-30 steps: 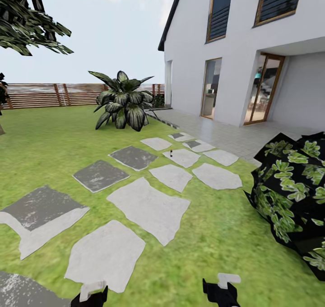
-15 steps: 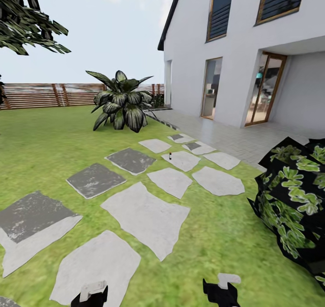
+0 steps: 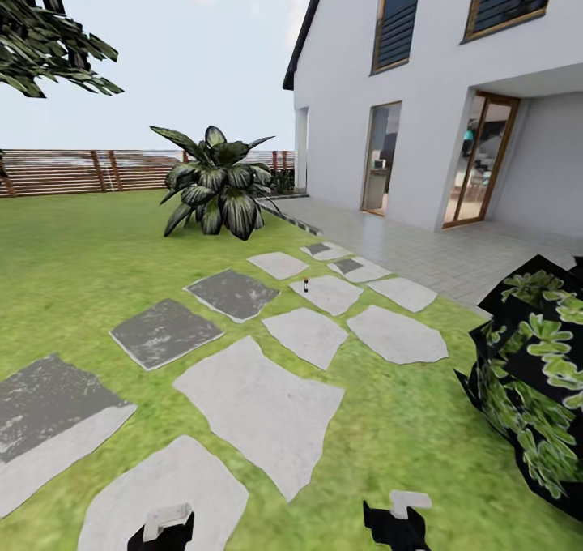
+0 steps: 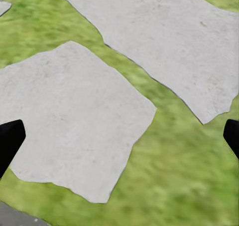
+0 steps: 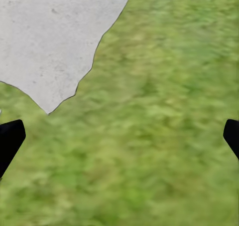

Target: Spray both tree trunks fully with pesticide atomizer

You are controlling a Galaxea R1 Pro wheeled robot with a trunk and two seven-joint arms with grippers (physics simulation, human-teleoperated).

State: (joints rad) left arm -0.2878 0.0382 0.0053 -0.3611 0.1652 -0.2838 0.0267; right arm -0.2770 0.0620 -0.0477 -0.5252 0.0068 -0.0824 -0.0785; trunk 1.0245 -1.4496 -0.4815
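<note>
- A tiny dark atomizer (image 3: 306,284) with a pale tip is seen standing upright on a light paving stone (image 3: 327,293), slightly below the middle of the head view, well apart from both grippers.
- That stone belongs to a path of flat slabs, some light and some dark grey, laid across a green lawn (image 3: 81,267) from the lower left of the frame up toward the centre.
- The left gripper (image 3: 166,527) is seen at the bottom edge of the head view, left of centre, above a light slab (image 3: 162,494); in the left wrist view (image 4: 119,136) its dark fingertips (image 4: 9,141) are set far apart at the two side edges with nothing between them, so it is spread wide and empty.
- The right gripper (image 3: 397,523) is seen at the bottom edge, right of centre, over grass; in the right wrist view (image 5: 119,136) its fingertips (image 5: 9,140) are likewise spread wide with only grass and a slab corner between them.
- A low plant (image 3: 212,185) with striped leaves is placed in the upper left-centre, in front of a brown slatted fence (image 3: 73,170).
- A white house (image 3: 437,89) with glazed doors is seen in the upper right, with a paved terrace (image 3: 421,251) beside it.
- A dark leafy bush (image 3: 534,373) is seen at the right edge.
- Leafy branches of a tree (image 3: 48,32) are seen in the upper left corner; its trunk cannot be made out.
</note>
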